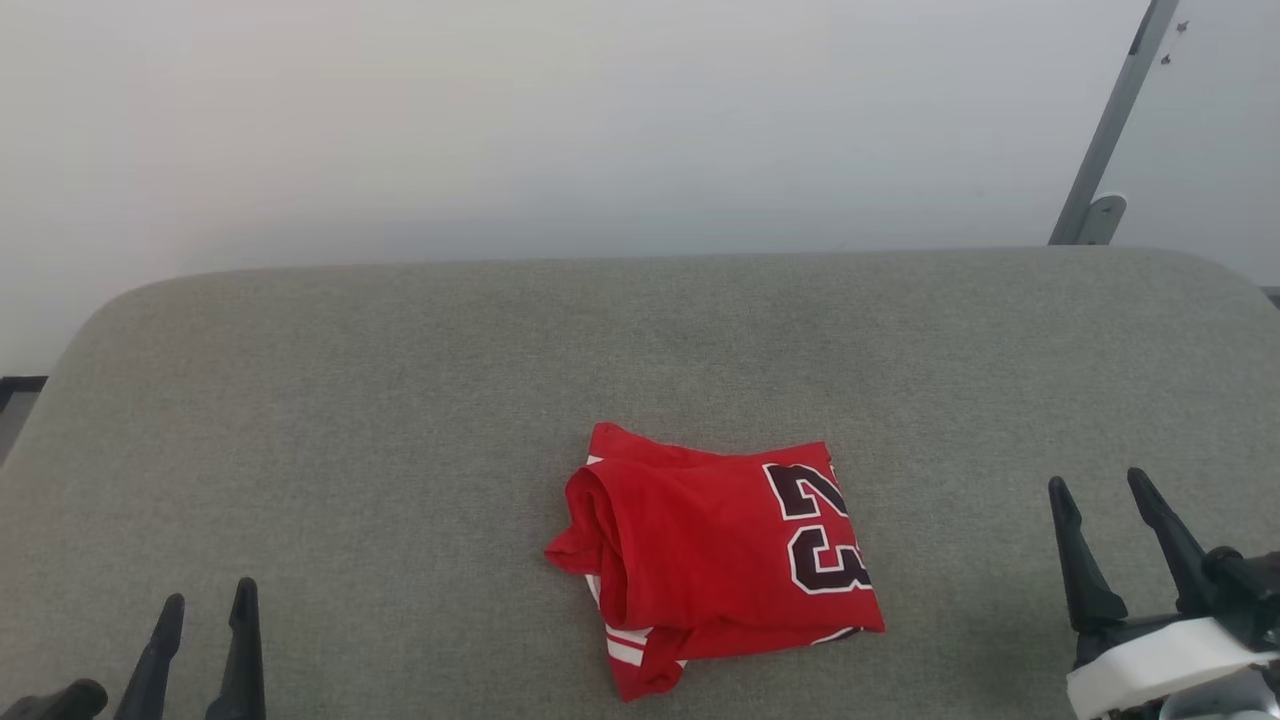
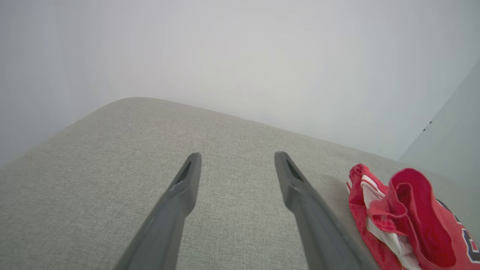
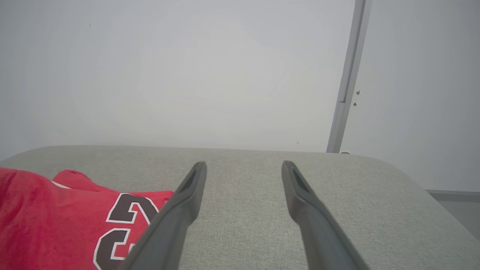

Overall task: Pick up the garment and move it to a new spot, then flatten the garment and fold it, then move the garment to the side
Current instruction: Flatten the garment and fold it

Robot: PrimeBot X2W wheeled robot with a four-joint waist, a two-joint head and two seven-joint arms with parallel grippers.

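Grey padded surface (image 1: 400,400), pale wall (image 1: 600,120) behind. Garment (image 1: 710,560) lies near centre, a bit toward my right, in a compact folded bundle with "23" up. My left gripper (image 1: 210,592) and right gripper (image 1: 1098,480) sit well apart from it, jaws spread, nothing held. Looks folded, so probably the move-aside step. Next move: reach in and pinch all layers.

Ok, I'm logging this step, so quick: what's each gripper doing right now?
Left gripper: open, holding nothing.
Right gripper: open, holding nothing, apart from the garment.
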